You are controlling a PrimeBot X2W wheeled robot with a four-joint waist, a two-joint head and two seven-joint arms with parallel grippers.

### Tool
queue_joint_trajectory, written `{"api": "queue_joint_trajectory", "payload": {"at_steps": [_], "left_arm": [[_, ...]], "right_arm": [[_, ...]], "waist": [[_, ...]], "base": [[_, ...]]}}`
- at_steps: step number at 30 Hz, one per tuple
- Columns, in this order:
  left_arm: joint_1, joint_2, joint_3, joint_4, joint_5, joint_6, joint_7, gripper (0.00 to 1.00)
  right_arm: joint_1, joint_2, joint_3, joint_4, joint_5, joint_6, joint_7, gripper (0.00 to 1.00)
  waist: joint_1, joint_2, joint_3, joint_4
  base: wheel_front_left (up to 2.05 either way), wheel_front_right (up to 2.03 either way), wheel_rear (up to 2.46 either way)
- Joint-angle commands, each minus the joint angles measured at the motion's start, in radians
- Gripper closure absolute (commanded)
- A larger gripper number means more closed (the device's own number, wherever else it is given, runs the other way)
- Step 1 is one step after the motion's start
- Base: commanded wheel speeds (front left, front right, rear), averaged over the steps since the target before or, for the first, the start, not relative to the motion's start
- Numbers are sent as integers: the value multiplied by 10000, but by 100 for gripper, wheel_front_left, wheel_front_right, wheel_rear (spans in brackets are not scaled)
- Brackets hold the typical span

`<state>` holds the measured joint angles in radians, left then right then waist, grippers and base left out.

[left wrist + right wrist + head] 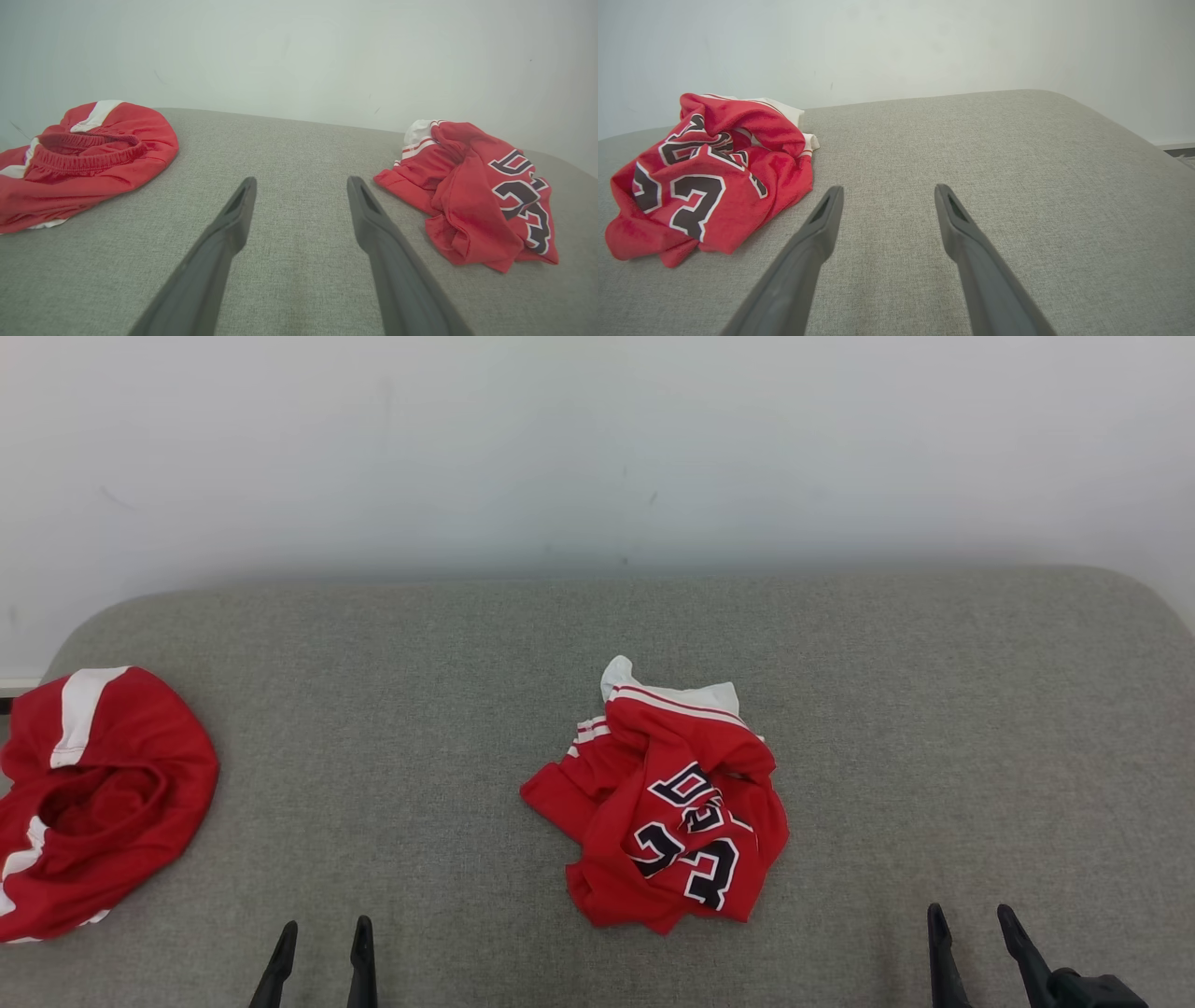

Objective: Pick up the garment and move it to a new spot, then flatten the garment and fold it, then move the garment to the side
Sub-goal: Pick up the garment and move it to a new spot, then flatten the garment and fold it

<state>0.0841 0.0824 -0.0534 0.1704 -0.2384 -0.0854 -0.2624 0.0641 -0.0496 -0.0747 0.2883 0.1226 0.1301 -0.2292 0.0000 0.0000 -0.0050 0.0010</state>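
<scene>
Left claw [325,926] and right claw [971,910] released, empty; jersey [667,821] crumpled between, twelve o'clock, apparently awaiting pickup.

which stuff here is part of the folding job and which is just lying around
For the job: crumpled red jersey, mid-surface; left pincer and right pincer, both open and empty.
Lying about: red shorts at the far left, probably not this job's garment; grey padded surface; white wall.

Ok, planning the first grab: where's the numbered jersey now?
In the head view the jersey lies crumpled near the centre of the cushion, ahead of and between the left gripper and right gripper.
</scene>
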Motion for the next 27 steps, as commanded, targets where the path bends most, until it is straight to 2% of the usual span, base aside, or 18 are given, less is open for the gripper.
{"api": "queue_joint_trajectory", "payload": {"at_steps": [1, 11, 18, 22, 27], "left_arm": [[119, -40, 62, -29, 72, -34, -36, 0], [48, -214, 425, -99, 369, -300, -37, 0], [-71, -276, 253, 145, 373, -390, -37, 0], [-46, -304, 88, 195, 303, -428, -35, 0], [-140, -317, -86, 180, 237, -454, -37, 0]], "right_arm": [[70, -13, -26, 18, 14, 12, -34, 0], [-77, -15, -1, -33, -24, 12, 71, 0], [-470, -15, 91, -372, -221, 12, 346, 0], [-1008, -13, 202, -610, -282, 12, 845, 0], [-2310, -13, 345, -448, -335, 12, 2173, 0]], "waist": [[0, 0, 1, 0], [0, 0, 15, -83], [0, 0, 43, 208], [0, 0, 105, 442], [0, 0, 317, 743]], "base": [[0, 0, 0], [0, 0, 0], [0, 0, 0], [0, 0, 0], [0, 0, 0]]}}
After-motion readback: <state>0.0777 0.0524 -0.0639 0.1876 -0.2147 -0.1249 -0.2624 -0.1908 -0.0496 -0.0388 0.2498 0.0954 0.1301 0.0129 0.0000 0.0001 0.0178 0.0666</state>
